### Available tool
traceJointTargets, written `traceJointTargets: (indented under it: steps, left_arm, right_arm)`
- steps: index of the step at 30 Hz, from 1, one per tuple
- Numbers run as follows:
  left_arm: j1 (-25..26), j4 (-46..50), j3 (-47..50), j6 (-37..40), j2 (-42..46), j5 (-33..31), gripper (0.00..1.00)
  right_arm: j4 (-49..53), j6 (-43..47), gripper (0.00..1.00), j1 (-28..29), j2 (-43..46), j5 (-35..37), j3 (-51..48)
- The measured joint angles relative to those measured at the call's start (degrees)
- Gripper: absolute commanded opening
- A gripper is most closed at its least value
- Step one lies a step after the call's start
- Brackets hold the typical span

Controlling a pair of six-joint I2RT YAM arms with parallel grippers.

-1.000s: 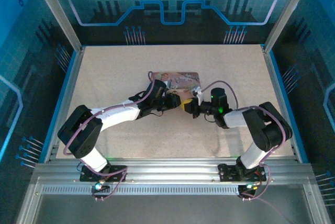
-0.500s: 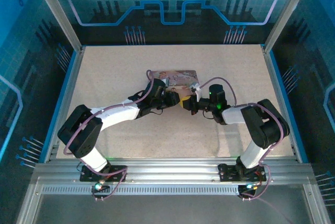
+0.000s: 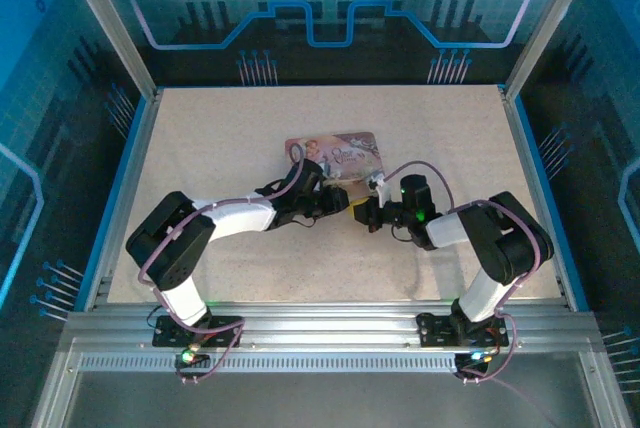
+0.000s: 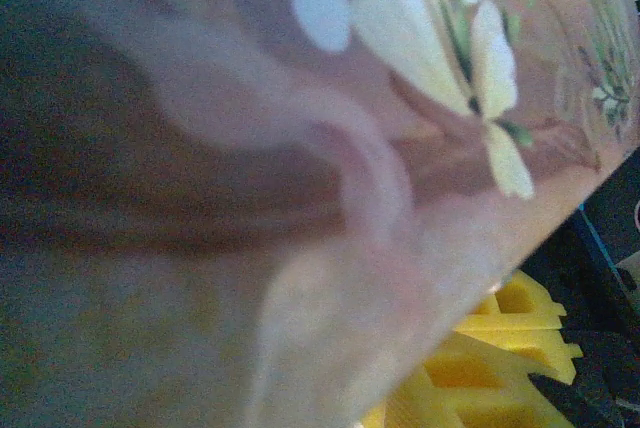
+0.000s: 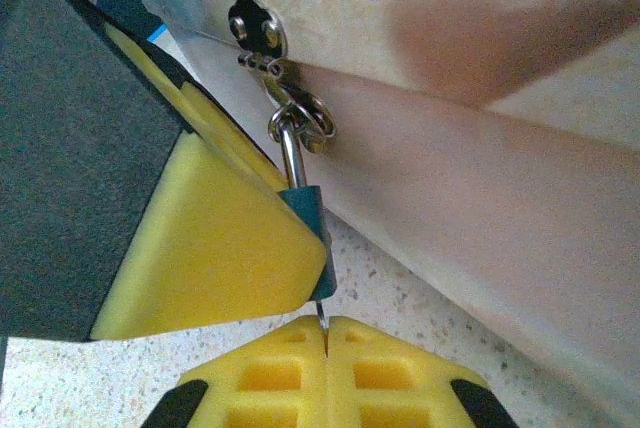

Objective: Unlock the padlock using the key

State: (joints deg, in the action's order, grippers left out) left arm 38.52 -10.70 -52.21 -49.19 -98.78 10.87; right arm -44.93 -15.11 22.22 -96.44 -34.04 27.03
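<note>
A small padlock (image 5: 306,210) with a teal body hangs by its silver shackle (image 5: 291,148) from the ring on the pink picture tin's (image 5: 480,188) clasp. A yellow finger (image 5: 205,238) of my left gripper (image 3: 343,204) presses against the padlock's left side; the other finger is hidden behind it. My right gripper (image 5: 327,333) is shut on the thin metal key (image 5: 322,315), whose tip points up into the bottom of the padlock. Both grippers meet just in front of the tin (image 3: 335,151) in the top view. Up close, the blurred tin (image 4: 300,148) has yellow finger pads (image 4: 480,368) below it.
The tin lies at the middle of the speckled table (image 3: 220,138). Metal frame posts and blue walls (image 3: 130,158) close the table in on the left, right and back. The aluminium rail (image 3: 320,333) with both arm bases runs along the near edge.
Both grippers have drawn a little toward the near edge while staying together at the padlock. The left arm's elbow has swung inward. The tin's near corner has shifted slightly.
</note>
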Motion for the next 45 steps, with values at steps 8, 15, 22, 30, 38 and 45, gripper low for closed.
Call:
traceJointTargets:
  steps: [8,15,22,30,38,45]
  left_arm:
    - [0.28,-0.92,0.87,-0.37,-0.81,0.98,0.49]
    - [0.26,-1.62,2.93,-0.37,1.64,0.96,0.66]
    - [-0.46,-3.96,7.98,-2.23,9.07,0.55,0.70]
    - [-0.55,-13.00,18.73,-9.70,11.89,-1.01,0.67]
    - [-0.46,-16.63,21.90,-14.27,15.41,-3.54,0.67]
    - [0.44,-18.03,24.37,-18.29,15.67,-5.40,0.67]
  right_arm:
    - [2.12,-2.43,0.00,0.63,0.33,2.25,-1.07]
    - [6.51,-4.28,0.00,1.49,2.58,3.61,-2.23]
    - [9.90,-6.99,0.00,3.43,4.57,4.09,-2.23]
    - [13.86,-15.28,0.00,7.54,8.94,6.75,-2.23]
    - [19.21,-22.21,0.00,9.79,13.75,9.14,-2.21]
    - [21.59,-24.85,0.00,11.87,13.84,10.34,-1.36]
